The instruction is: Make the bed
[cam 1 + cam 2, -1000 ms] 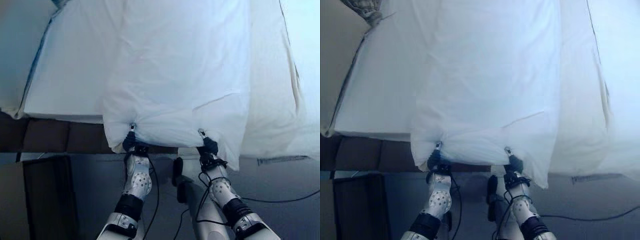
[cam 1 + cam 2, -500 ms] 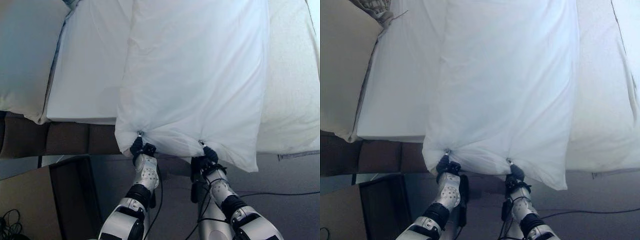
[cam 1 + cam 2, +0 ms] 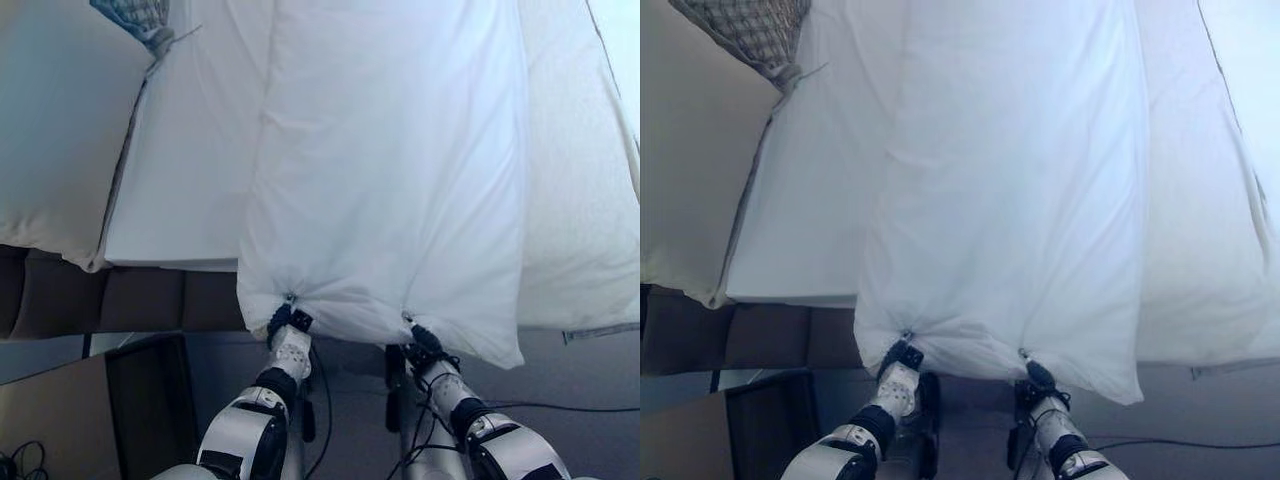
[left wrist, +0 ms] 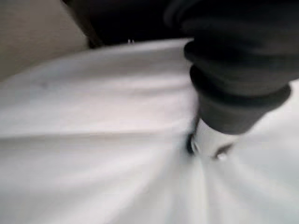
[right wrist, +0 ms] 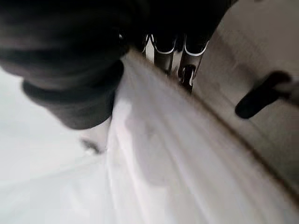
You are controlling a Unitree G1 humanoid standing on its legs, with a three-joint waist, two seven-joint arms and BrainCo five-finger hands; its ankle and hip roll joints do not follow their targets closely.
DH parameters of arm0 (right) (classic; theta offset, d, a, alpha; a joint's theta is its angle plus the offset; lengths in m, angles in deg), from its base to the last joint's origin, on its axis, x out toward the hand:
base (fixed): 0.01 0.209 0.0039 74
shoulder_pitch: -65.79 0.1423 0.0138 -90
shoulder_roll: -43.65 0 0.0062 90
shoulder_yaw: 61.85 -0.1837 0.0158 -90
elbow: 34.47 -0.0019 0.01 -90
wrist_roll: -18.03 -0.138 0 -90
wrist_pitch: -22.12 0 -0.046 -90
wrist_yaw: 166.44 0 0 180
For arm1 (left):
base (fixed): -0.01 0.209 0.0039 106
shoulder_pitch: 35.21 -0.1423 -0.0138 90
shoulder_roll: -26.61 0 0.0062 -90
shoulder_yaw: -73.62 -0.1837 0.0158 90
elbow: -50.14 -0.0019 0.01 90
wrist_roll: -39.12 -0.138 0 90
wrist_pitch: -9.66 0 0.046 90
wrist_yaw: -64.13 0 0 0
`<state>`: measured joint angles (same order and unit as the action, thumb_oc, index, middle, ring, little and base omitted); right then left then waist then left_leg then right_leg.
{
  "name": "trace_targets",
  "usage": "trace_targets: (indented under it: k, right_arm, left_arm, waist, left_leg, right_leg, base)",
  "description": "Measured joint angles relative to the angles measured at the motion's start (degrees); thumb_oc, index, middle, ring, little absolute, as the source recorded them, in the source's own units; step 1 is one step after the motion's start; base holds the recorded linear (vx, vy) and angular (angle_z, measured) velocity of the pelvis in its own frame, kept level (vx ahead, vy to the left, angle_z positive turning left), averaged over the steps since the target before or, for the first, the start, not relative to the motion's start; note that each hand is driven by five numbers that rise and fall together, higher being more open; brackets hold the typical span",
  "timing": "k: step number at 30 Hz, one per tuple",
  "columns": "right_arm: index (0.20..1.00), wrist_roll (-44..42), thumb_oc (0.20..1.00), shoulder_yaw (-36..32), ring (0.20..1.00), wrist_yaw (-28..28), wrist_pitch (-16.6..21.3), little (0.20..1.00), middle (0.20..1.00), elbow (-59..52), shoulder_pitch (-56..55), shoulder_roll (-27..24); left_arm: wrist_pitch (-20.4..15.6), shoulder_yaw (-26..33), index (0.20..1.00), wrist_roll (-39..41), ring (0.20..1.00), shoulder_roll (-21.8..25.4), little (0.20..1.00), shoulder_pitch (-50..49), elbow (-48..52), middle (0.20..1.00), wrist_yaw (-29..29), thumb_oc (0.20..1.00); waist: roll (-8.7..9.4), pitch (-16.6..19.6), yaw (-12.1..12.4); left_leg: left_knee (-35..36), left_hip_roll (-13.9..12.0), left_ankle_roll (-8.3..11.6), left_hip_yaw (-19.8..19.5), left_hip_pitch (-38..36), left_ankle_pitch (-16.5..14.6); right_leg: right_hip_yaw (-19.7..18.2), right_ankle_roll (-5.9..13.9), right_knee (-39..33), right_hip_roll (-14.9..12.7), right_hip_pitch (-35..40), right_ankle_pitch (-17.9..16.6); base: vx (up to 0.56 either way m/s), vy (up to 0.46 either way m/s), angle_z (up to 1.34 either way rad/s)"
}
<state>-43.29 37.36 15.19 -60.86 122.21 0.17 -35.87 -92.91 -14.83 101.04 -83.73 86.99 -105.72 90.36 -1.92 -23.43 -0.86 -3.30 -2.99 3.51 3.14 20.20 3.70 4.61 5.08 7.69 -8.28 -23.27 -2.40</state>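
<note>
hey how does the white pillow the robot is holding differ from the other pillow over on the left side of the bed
The held pillow lies down the middle of the bed, its near edge hanging past the mattress edge and bunched in the left hand and right hand; the left pillow lies untouched at the bed's side. The held pillow looks bright white, the left pillow duller, more cream. Both are plain, plump and rectangular.

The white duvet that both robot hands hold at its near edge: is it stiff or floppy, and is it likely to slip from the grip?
Probably floppy: the white duvet bunches into gathered folds at the left robot hand and the right robot hand. Likely light for its size, since it looks puffy. Slipping seems possible, as each grip pinches only a small bunch near the edge.
</note>
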Motion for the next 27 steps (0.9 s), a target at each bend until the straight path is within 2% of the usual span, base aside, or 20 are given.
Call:
trace_targets:
  k: [9,13,15,17,19,22,23,26,27]
  right_arm:
    - [1.0,1.51,1.0,-0.39,1.0,-0.13,-1.17,1.0,1.0,4.19,-3.99,-2.91]
    - [1.0,1.52,1.0,-0.38,1.0,-1.6,-1.17,1.0,1.0,2.27,-5.55,-2.9]
    - [1.0,1.18,1.0,-0.4,1.0,-2.31,-1.15,1.0,1.0,0.78,-6.19,-2.7]
    - [1.0,0.26,1.0,-0.27,1.0,-2.81,-1.11,1.0,1.0,-3.63,-8.31,-2.63]
    - [1.0,-0.2,1.0,0.96,1.0,-4.08,-1.03,1.0,1.0,-10.48,-10.92,-3.0]
    - [1.0,-0.01,1.0,3.62,1.0,-5.22,-1.06,1.0,1.0,-17.39,-13.34,-4.34]
    - [1.0,0.55,1.0,4.25,1.0,-6.66,-1.03,1.0,1.0,-21.14,-14.5,-5.34]
    - [1.0,2.86,1.0,6.53,1.0,-8.71,-1.11,1.0,1.0,-25.23,-14.51,-7.32]
    - [1.0,3.79,1.0,6.07,1.0,-10.22,-1.03,1.0,1.0,-25.75,-13.43,-8.12]
  left_arm:
    - [0.27,-0.36,1.0,0.21,1.0,4.68,1.0,-6.21,-0.98,1.0,-0.48,1.0]
    - [-1.01,-4.92,1.0,0.12,1.0,4.15,1.0,-9.41,3.91,1.0,-1.02,1.0]
    - [-1.39,-5.39,1.0,0.14,1.0,3.25,1.0,-10.29,5.21,1.0,-1.06,1.0]
    - [-2.06,-7.58,1.0,0.29,1.0,3.25,1.0,-12.62,9.91,1.0,-0.83,1.0]
    - [-2.12,-13.01,1.0,-0.43,1.0,4.58,1.0,-17.84,19.41,1.0,-1.07,1.0]
    - [-0.11,-18.53,1.0,-4.18,1.0,7.2,1.0,-21.43,28.02,1.0,-1.75,1.0]
    - [1.01,-20.28,1.0,-6.44,1.0,9.08,1.0,-22.94,32.62,1.0,-3.83,1.0]
    - [5.22,-22.67,1.0,-11.19,1.0,13.54,1.0,-22.84,33.54,1.0,-9.97,1.0]
    - [6.77,-22.38,1.0,-15.04,1.0,15.69,1.0,-21.8,32.35,1.0,-12.85,1.0]
  waist:
    - [0.0,0.0,-0.04]
    - [0.0,0.0,0.05]
    - [0.0,0.0,0.04]
    - [-0.01,0.0,-0.02]
    - [-0.1,-0.05,-0.07]
    - [-0.16,-0.1,-0.03]
    - [-0.23,-0.13,-0.02]
    - [-0.31,-0.21,-0.09]
    - [-0.42,-0.26,-0.14]
  left_leg:
    - [1.71,0.08,0.11,-0.28,-0.61,1.39]
    - [2.43,0.19,0.11,-0.69,-0.62,2.16]
    - [2.89,0.21,0.13,-0.82,-0.61,2.56]
    - [3.11,0.21,0.12,-0.79,-0.46,2.68]
    - [3.9,0.24,0.09,-0.71,-0.37,3.23]
    - [3.92,0.24,0.09,-0.74,-0.06,3.24]
    - [3.85,0.25,0.08,-0.74,0.33,3.27]
    - [3.84,0.24,0.08,-0.81,0.49,3.32]
    - [3.86,0.25,0.08,-0.78,0.48,3.32]
  right_leg:
    - [0.51,-0.24,0.01,-0.08,0.07,-0.29]
    - [0.66,-0.27,0.03,-0.11,0.03,-0.45]
    - [0.73,-0.3,0.02,-0.12,-0.13,-0.58]
    - [0.72,-0.29,0.04,-0.11,-0.48,-0.61]
    - [0.72,-0.3,0.04,-0.11,-0.96,-0.72]
    - [0.73,-0.28,0.07,-0.12,-1.27,-0.71]
    - [0.72,-0.28,0.1,-0.11,-1.63,-0.73]
    - [0.73,-0.24,0.11,-0.1,-1.77,-0.73]
    - [0.71,-0.25,0.1,-0.07,-1.77,-0.73]
  base:
    - [0.02,-0.016,0.02]
    - [0.01,-0.013,0.05]
    - [0.0,-0.011,0.02]
    - [0.0,0.0,0.0]
    - [0.0,0.0,0.0]
    - [0.0,0.0,0.0]
    - [0.0,0.0,0.0]
    - [-0.03,0.001,0.0]
    - [-0.07,0.009,-0.01]
